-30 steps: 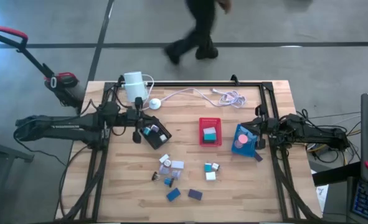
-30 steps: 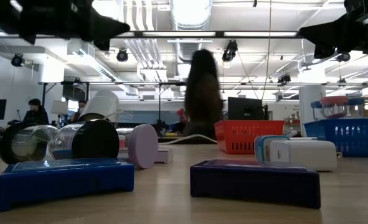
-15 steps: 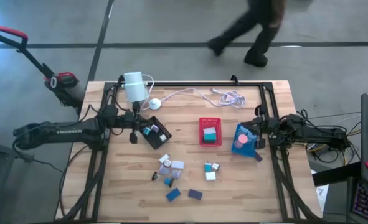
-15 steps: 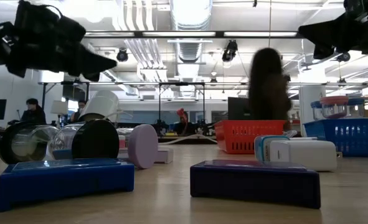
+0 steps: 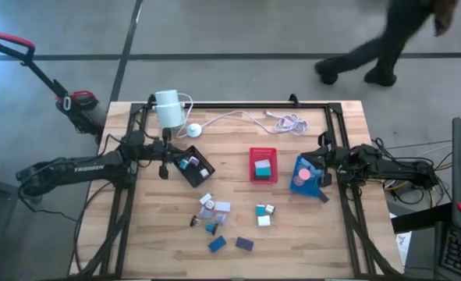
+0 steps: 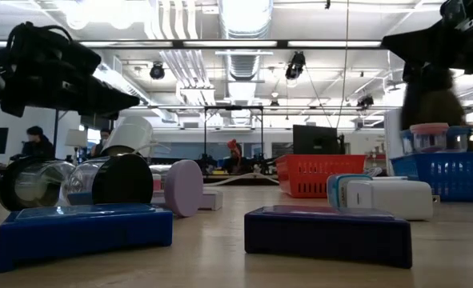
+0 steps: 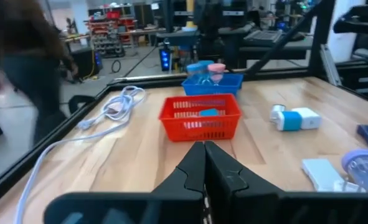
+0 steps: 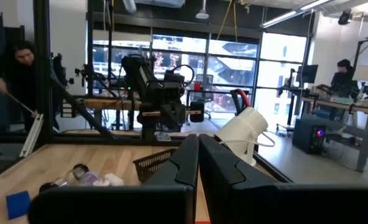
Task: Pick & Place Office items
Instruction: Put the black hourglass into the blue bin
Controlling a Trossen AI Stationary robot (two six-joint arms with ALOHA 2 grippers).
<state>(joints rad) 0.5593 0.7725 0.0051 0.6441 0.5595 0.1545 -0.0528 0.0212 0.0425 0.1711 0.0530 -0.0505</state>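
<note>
A person (image 5: 386,43) is walking across the grey floor beyond the wooden worktop (image 5: 238,195). The office items (image 5: 228,221) are lying clustered at its near middle, well apart from both pincers. The left pincer (image 5: 163,170), fingers pressed together and empty, is hovering beside the black tray (image 5: 194,168); the right pincer (image 5: 321,162), likewise closed, is hanging above the blue tray (image 5: 306,178).

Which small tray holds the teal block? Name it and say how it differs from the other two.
The red tray in the middle of the table holds the teal block. The black tray sits nearer the left gripper, and the blue tray holds a pink piece.
</note>
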